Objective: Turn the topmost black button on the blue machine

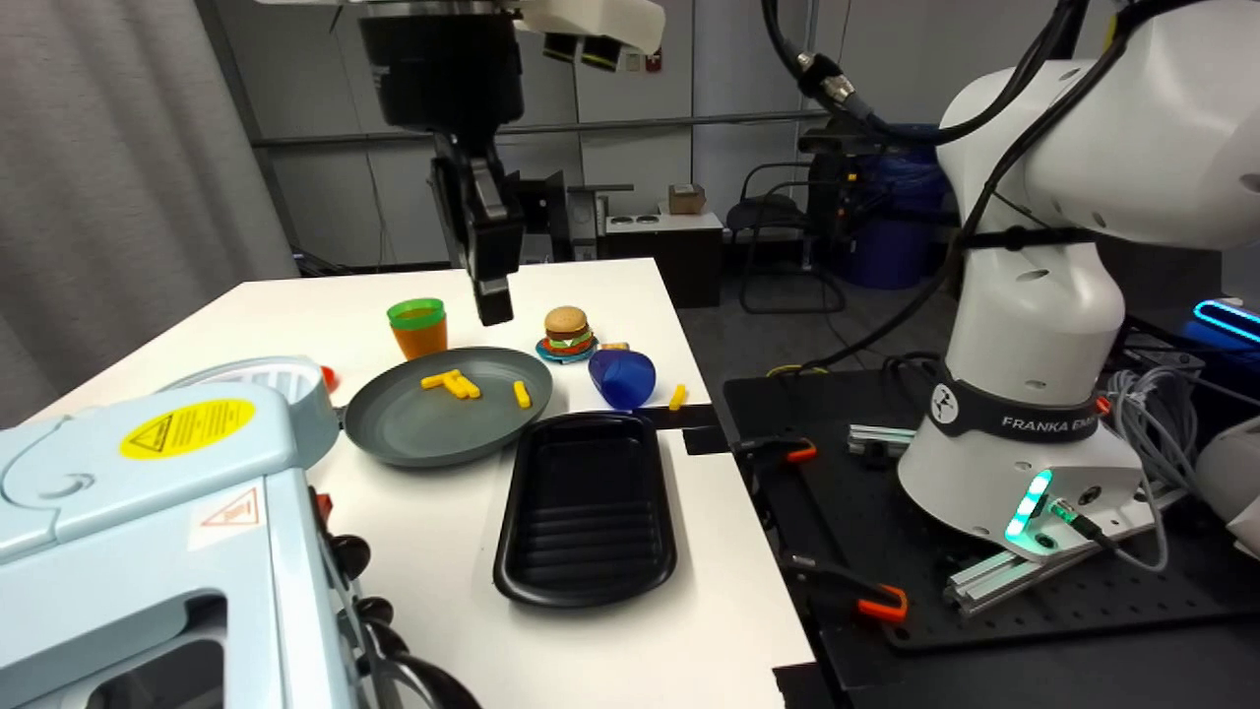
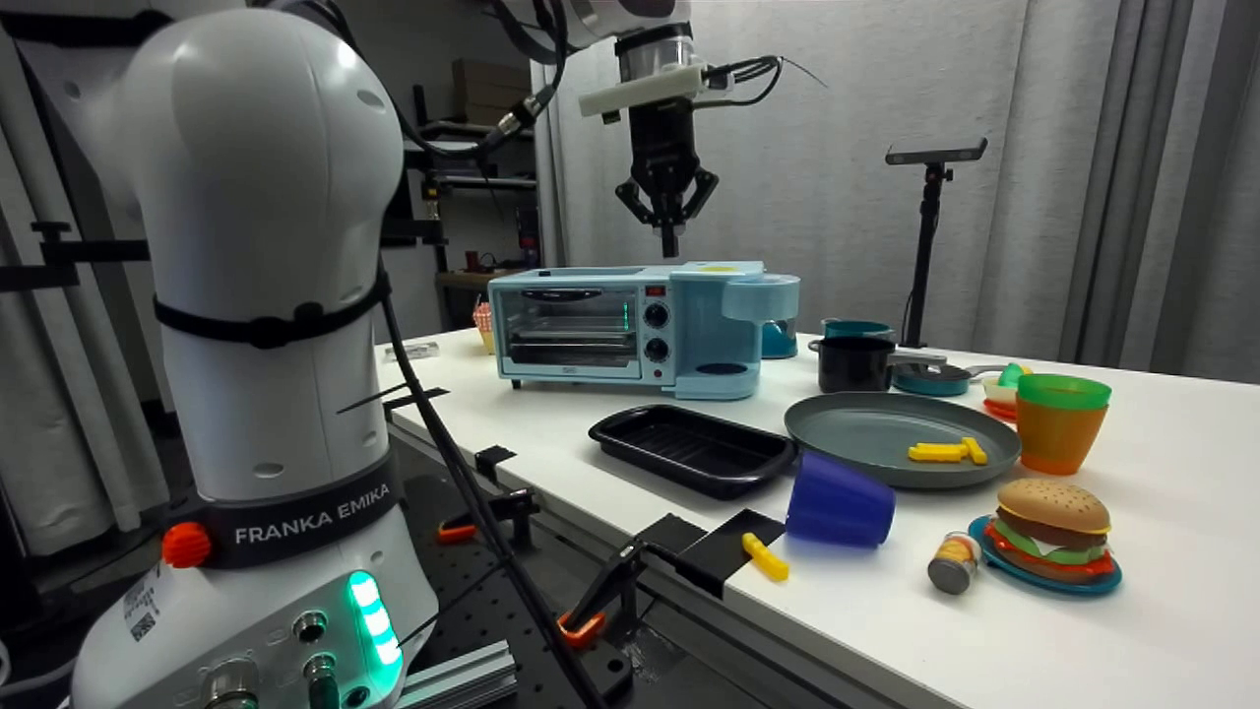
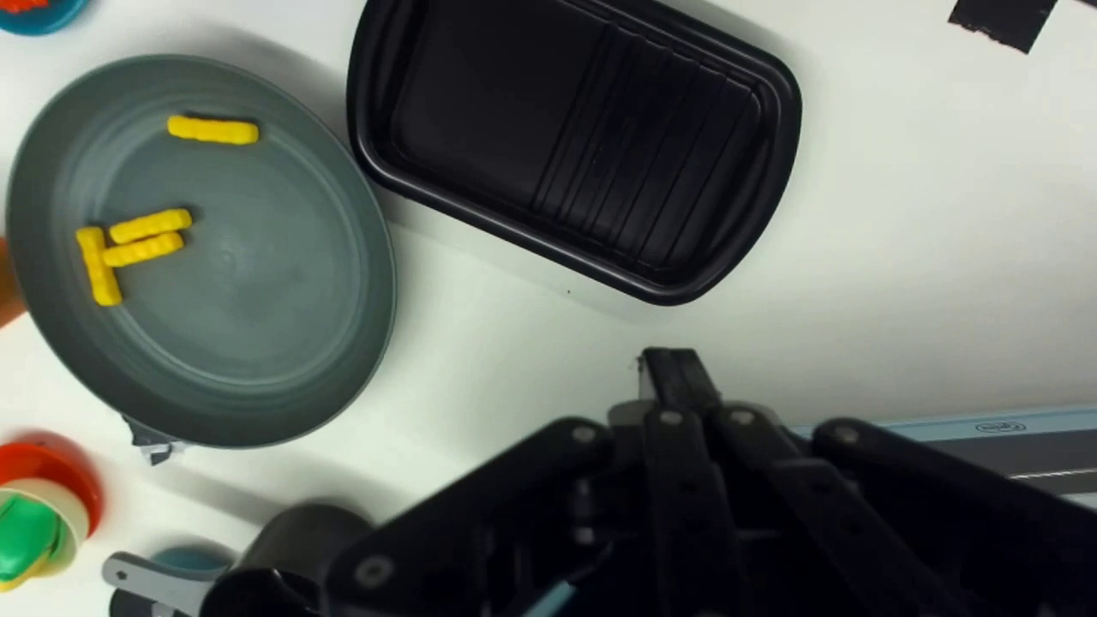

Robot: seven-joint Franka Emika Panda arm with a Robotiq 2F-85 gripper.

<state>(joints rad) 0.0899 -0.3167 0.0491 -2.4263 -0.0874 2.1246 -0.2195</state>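
Black two-finger gripper (image 2: 669, 241) closed, empty, points straight down. Upper round black knob (image 2: 656, 315) on front of light-blue boxy oven (image 2: 703, 337) lies below gripper; turning axis horizontal, so likely descend, then reorient.

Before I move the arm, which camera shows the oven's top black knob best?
An exterior view, where the top black knob shows face-on and uncovered. The same knob also appears in an exterior view, but only in profile. The wrist view shows no knob, just part of the oven.
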